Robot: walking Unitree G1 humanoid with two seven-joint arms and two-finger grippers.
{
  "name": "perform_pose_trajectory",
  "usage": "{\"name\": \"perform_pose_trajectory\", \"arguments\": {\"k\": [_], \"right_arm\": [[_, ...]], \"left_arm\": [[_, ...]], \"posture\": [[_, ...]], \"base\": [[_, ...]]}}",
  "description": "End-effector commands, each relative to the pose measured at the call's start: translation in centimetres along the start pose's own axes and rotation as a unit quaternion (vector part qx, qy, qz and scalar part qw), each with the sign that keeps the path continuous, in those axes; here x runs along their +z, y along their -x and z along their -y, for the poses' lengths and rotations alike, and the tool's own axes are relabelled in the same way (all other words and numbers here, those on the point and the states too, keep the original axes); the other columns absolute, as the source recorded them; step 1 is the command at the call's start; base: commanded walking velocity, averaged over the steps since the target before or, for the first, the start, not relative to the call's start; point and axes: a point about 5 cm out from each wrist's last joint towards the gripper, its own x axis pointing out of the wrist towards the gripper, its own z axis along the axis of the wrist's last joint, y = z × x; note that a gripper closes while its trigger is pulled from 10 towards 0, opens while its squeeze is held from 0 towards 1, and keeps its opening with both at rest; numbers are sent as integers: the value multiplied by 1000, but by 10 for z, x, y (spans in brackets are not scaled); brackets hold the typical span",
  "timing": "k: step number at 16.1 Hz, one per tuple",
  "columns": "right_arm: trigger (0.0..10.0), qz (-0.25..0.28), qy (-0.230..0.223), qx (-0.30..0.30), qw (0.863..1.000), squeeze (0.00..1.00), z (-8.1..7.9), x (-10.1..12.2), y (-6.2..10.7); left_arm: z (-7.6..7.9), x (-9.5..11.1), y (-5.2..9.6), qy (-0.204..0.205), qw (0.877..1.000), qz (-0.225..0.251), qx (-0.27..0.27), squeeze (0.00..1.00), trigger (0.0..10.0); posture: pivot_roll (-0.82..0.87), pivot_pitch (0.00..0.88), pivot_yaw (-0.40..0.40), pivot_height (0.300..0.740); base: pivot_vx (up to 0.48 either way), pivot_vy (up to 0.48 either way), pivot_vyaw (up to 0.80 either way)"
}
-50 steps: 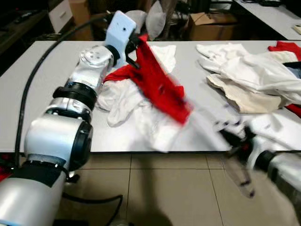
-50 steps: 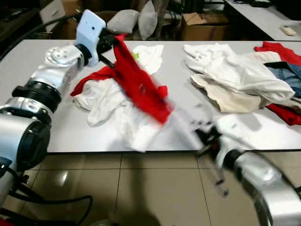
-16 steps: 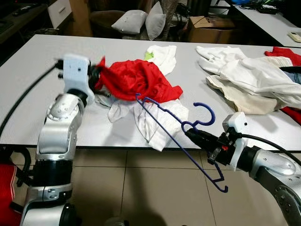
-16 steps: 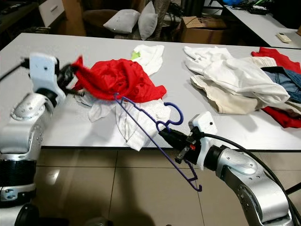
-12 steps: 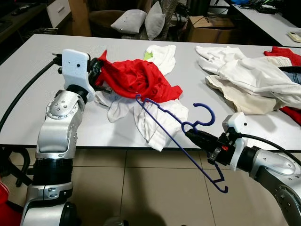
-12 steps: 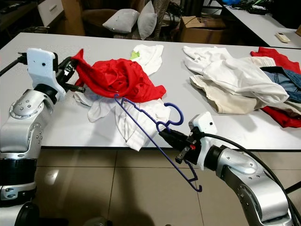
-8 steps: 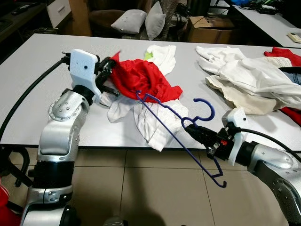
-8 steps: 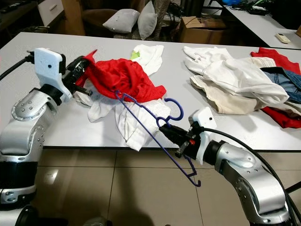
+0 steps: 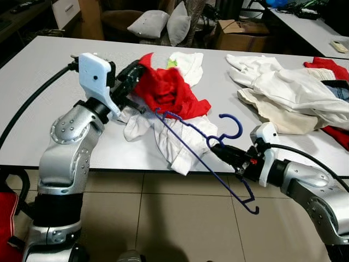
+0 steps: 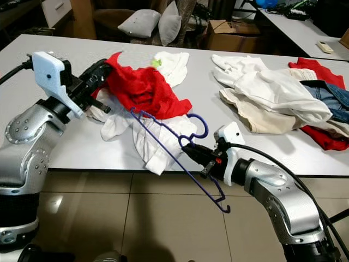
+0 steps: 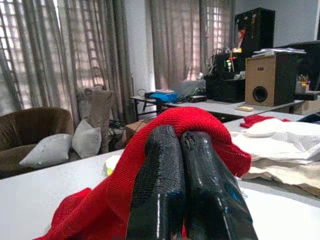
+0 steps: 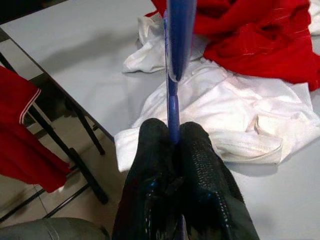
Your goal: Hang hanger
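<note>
You have both grippers clamped: red garment in the left, blue hanger in the right.

Your left gripper (image 9: 137,70) pinches a fold of the red garment (image 9: 169,93) above the grey table (image 9: 32,82), its fingers (image 11: 170,185) pressed together. Your right gripper (image 10: 192,151) grips the blue hanger (image 9: 188,136) at the table's front edge; its far tip touches the red cloth, over a crumpled white garment (image 9: 180,139). White clothes (image 9: 283,87) lie well apart, on your right.

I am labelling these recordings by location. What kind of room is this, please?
Probably an office or workshop used as a laundry test area, not a lived-in home: long grey tables heaped with clothes, a cardboard box, and a speaker with electronics on a far desk. Cushions sit on a brown sofa behind.
</note>
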Motion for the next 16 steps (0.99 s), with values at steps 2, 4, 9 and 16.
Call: {"name": "perform_pose_trajectory", "arguments": {"k": [2, 4, 9, 16], "right_arm": [[10000, -10, 15, 2, 1000, 0, 4, 0, -3], [10000, -8, 14, 2, 1000, 0, 4, 2, -1], [10000, 2, 15, -10, 1000, 0, 0, 7, 18], [10000, 25, -27, -52, 998, 0, -4, 6, 44]], "left_arm": [[9, 8, 3, 15, 999, 14, -45, 0, 0], [1, -1, 8, -12, 999, -25, -25, 0, 0], [-24, -10, 7, -41, 994, -61, 86, 0, 0], [-20, -8, 1, -37, 995, -57, 79, 0, 0]], "posture": [[22, 0, -80, 740], [24, 0, -88, 740], [13, 0, -81, 740], [5, 0, -75, 740]], "base": [[0, 0, 0], [0, 0, 0], [0, 0, 0], [0, 0, 0]]}}
